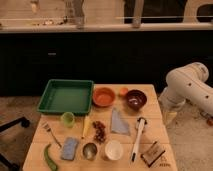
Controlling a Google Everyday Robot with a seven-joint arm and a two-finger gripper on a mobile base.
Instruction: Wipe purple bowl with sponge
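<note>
The purple bowl [135,99] stands at the back right of the wooden table [155,131], next to the orange bowl [104,96]. The sponge [69,148], a small pale blue pad, lies flat near the front left edge. My white arm [186,86] is folded off the table's right side. The gripper [170,116] hangs at its lower end beside the right table edge. It is right of and slightly in front of the purple bowl, far from the sponge, and touches neither.
A green tray [66,96] sits back left. A green cup [67,119], fork [51,134], green pepper [49,157], metal cup [90,150], white cup [113,149], blue-grey cloth [119,122], white brush [138,137] and small box [153,153] lie across the table. Dark cabinets stand behind.
</note>
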